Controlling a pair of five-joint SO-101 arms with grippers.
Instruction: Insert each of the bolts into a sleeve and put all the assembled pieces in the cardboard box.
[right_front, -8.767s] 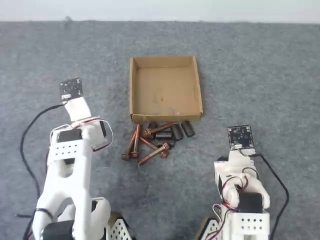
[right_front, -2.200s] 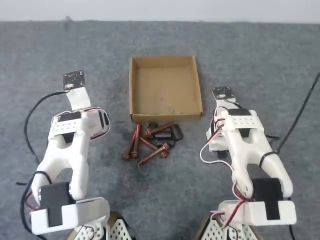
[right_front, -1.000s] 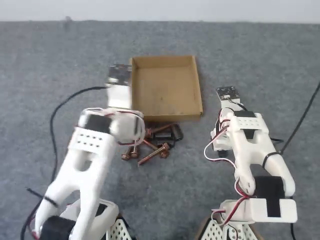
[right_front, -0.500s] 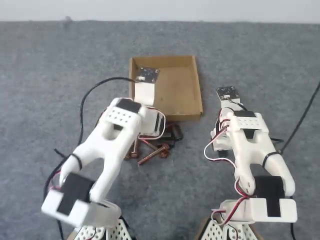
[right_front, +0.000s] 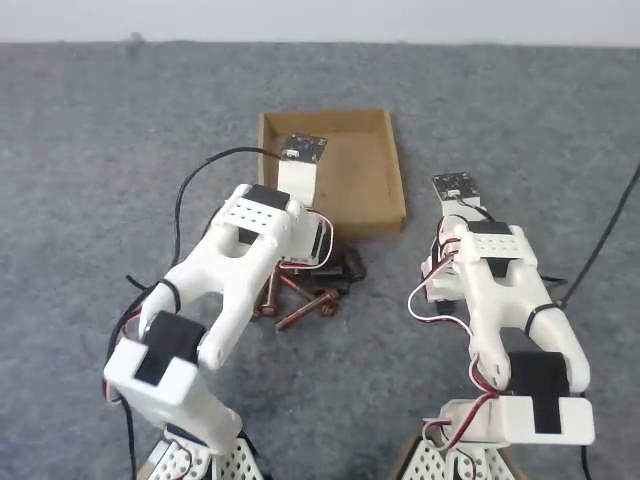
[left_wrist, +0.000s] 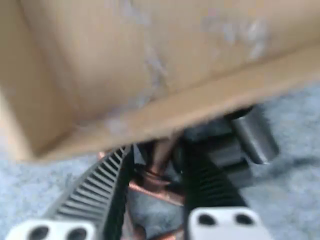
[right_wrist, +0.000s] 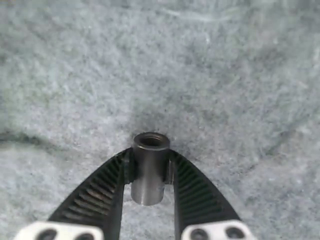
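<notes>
The open cardboard box (right_front: 396, 170) lies on the grey carpet, and its front wall (left_wrist: 200, 102) fills much of the left wrist view. Just in front of it lies a pile of copper bolts (right_front: 300, 305) and dark sleeves (right_front: 350, 266). My left arm (right_front: 245, 260) stretches over that pile. Its gripper (left_wrist: 155, 150) is open, with a bolt (left_wrist: 159, 152) between the fingers and a sleeve (left_wrist: 252, 137) to one side. My right arm (right_front: 490, 280) stands to the right of the box. Its gripper (right_wrist: 150, 160) is shut on an upright dark sleeve (right_wrist: 149, 177), just over bare carpet.
Grey carpet surrounds the box on all sides. The left arm's cable (right_front: 205, 170) loops over the carpet left of the box. A black cable (right_front: 610, 230) runs off at the right edge.
The left arm has swung from the left side of the table over to the pile at the box's front. One sleeve has left the pile. The right arm has kept still for the last second.
</notes>
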